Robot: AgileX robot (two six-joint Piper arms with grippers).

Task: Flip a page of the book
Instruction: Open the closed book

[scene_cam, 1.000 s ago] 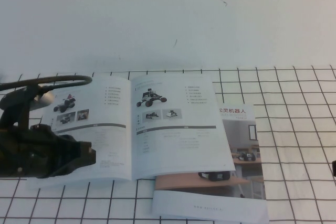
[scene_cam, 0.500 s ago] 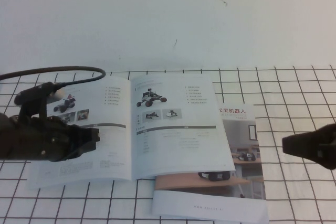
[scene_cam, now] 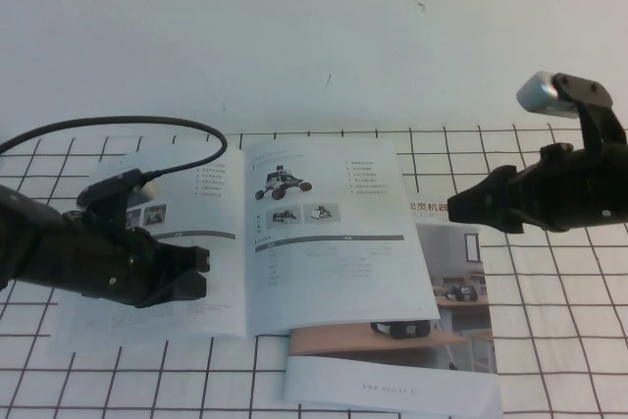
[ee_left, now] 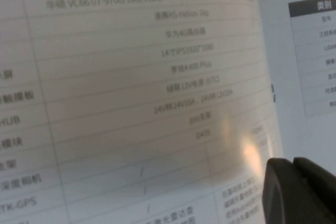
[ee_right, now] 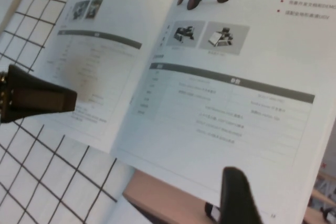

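The book (scene_cam: 211, 242) lies open and flat on the checked mat. The right-hand page (scene_cam: 329, 242) shows a black wheeled rover above two small photos; it also shows in the right wrist view (ee_right: 220, 103). My left gripper (scene_cam: 201, 270) is shut and empty, low over the lower part of the left page, whose text tables (ee_left: 131, 77) fill the left wrist view. Its fingers (ee_left: 299, 192) sit close together. My right gripper (scene_cam: 453, 208) points left, just off the page's outer edge, above the brochure. A dark part of it shows in its wrist view (ee_right: 239, 198).
A brochure (scene_cam: 442, 340) with a Chinese title and a room photo lies under the book's right side and sticks out at the front right. The black-lined checked mat (scene_cam: 559, 340) covers the table. The left arm's cable (scene_cam: 128, 125) loops behind the book.
My left gripper has moved right over the left page. My right arm has come in from the right and moved up and left to the book's right edge.
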